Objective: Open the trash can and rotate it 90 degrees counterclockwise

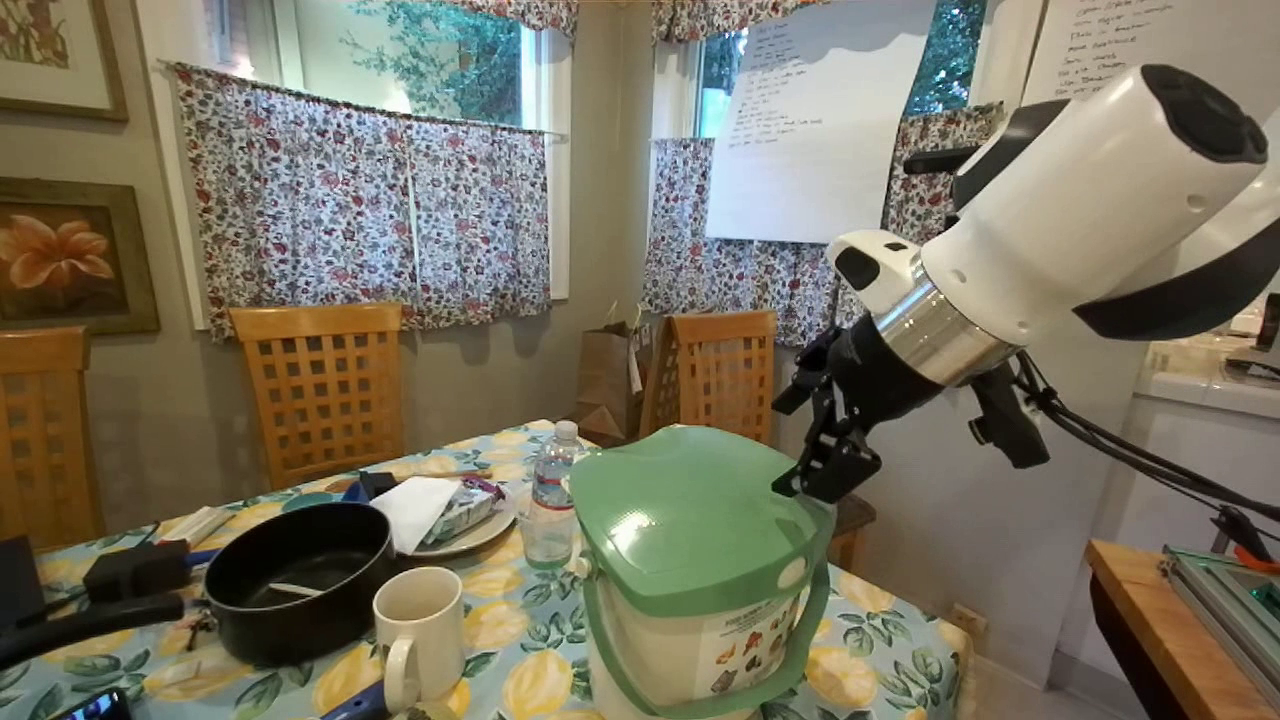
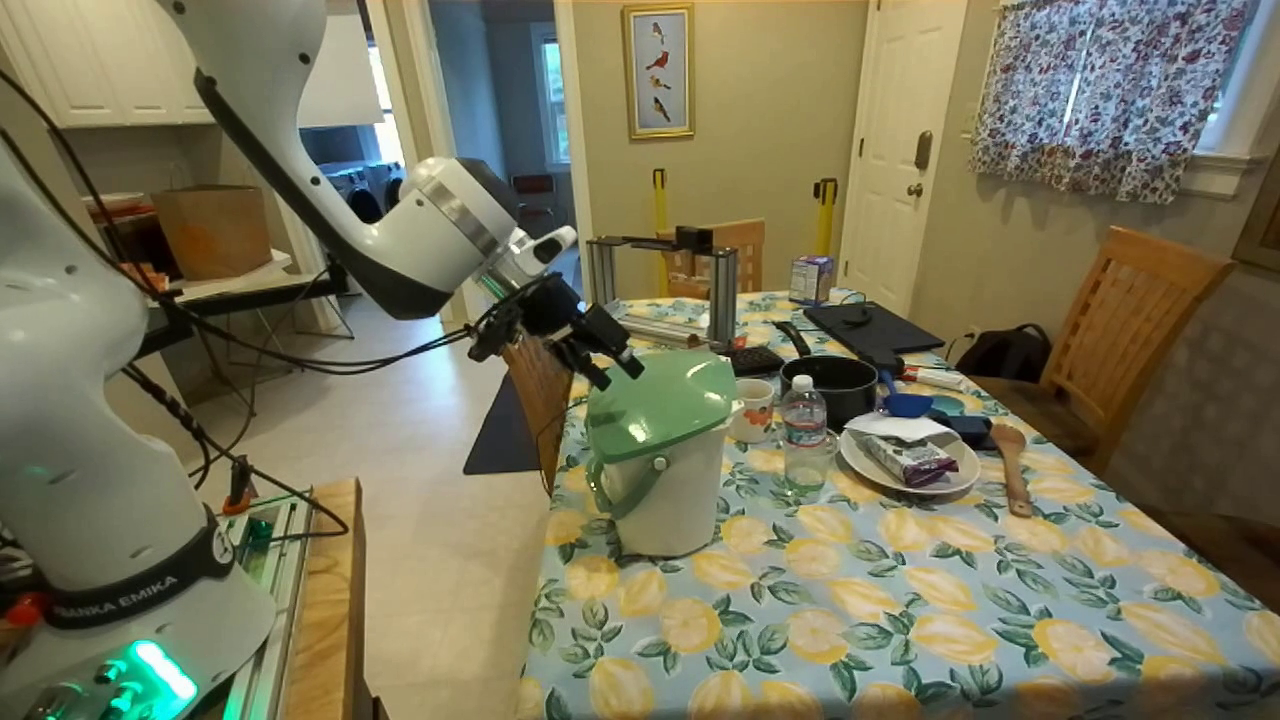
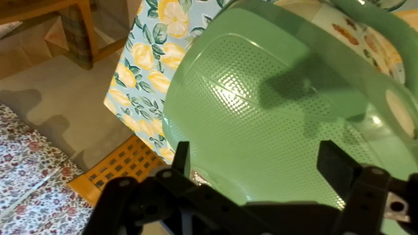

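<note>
The trash can (image 1: 745,655) stands upright on the lemon-print tablecloth, cream-white with a printed label. It also shows in an exterior view (image 2: 675,500). Its pale green lid (image 1: 680,500) is shut, and the green handle (image 1: 640,685) hangs down around the body. The lid (image 2: 665,400) fills much of the wrist view (image 3: 248,120). My gripper (image 1: 783,447) is open and empty, tilted down over the lid's edge; it shows in the other views too (image 2: 620,376) (image 3: 254,145). Whether a fingertip touches the lid I cannot tell.
Beside the can stand a water bottle (image 2: 803,430) and a mug (image 1: 425,630). A black pan (image 1: 305,580), a white plate (image 2: 950,485) with packets and a wooden spoon (image 2: 1010,465) lie farther along the table. A chair (image 1: 725,370) stands behind the can.
</note>
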`<action>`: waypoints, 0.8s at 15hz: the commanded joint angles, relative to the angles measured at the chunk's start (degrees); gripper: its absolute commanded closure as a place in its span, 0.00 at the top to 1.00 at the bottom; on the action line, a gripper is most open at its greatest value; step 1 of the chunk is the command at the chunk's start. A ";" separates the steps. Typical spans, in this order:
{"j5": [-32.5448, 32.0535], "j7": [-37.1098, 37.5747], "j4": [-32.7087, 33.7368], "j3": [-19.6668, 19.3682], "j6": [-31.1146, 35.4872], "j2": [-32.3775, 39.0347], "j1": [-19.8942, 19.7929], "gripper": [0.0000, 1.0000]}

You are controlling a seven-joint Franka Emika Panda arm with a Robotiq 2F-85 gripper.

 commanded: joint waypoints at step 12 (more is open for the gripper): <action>-5.90 11.17 -0.84 5.48 -8.24 2.55 4.00 1.00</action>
